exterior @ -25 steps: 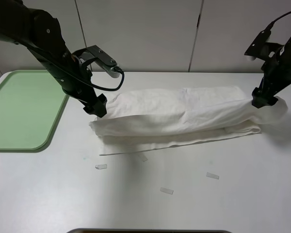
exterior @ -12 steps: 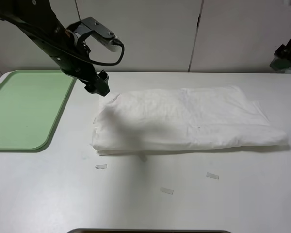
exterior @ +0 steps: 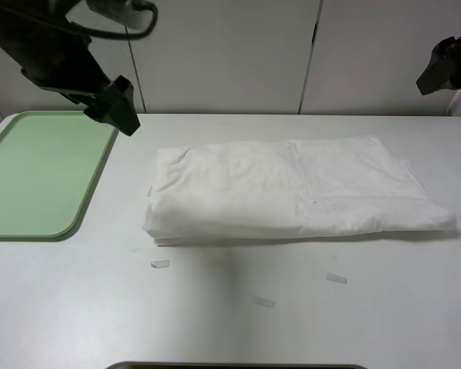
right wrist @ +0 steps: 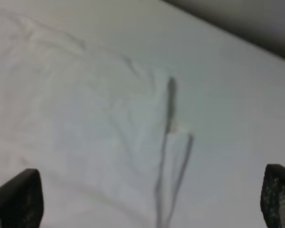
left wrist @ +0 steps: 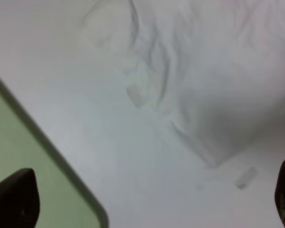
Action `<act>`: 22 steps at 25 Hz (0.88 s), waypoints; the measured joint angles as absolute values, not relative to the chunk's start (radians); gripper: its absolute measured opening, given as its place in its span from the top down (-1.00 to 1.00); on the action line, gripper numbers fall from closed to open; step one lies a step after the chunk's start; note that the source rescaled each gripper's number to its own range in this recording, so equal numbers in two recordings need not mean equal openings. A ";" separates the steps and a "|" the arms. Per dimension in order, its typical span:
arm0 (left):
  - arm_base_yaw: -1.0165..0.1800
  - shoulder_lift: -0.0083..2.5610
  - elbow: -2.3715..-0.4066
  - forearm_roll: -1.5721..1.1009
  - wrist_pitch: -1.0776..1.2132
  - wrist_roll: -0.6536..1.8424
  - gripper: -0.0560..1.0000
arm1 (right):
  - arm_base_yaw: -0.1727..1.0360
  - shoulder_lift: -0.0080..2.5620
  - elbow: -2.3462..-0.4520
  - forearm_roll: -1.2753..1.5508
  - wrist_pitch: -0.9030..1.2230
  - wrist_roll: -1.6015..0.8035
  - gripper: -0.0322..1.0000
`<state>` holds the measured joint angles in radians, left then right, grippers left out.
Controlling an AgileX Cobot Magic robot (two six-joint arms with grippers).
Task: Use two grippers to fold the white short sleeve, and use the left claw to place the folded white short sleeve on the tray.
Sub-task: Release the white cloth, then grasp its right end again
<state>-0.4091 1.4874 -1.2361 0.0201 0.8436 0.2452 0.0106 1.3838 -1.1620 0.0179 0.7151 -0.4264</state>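
Observation:
The white short sleeve [exterior: 292, 192] lies as a long folded band across the middle of the table, with nothing holding it. The light green tray [exterior: 31, 177] lies at the left, with nothing on it. My left claw [exterior: 119, 108] hangs in the air above the tray's far right corner, left of the shirt and apart from it. In the left wrist view my left claw [left wrist: 149, 204] is open, with the shirt's end [left wrist: 204, 71] and the tray's corner [left wrist: 28, 166] below it. My right gripper [exterior: 444, 68] is raised at the far right. In the right wrist view it [right wrist: 147, 199] is open above the shirt's other end [right wrist: 85, 118].
Three small pale tape strips lie on the table in front of the shirt: one at the left [exterior: 160, 264], one in the middle [exterior: 263, 302], one at the right [exterior: 336, 278]. A dark object [exterior: 238, 366] shows at the near table edge. A white panelled wall stands behind the table.
Both grippers have let go of the shirt's ends and risen up and outward. The shirt has settled flat into a folded band.

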 joint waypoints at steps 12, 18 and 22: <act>-0.408 1.131 -1.180 0.118 1.055 0.119 -0.97 | 0.011 1.334 -1.162 0.092 1.016 -0.244 -1.00; -0.408 0.933 -1.065 0.135 1.082 0.049 -0.97 | 0.011 1.305 -1.162 0.100 1.115 -0.227 -1.00; -0.408 0.750 -0.933 0.136 1.082 0.027 -0.96 | 0.011 1.302 -1.162 0.108 1.151 -0.215 -1.00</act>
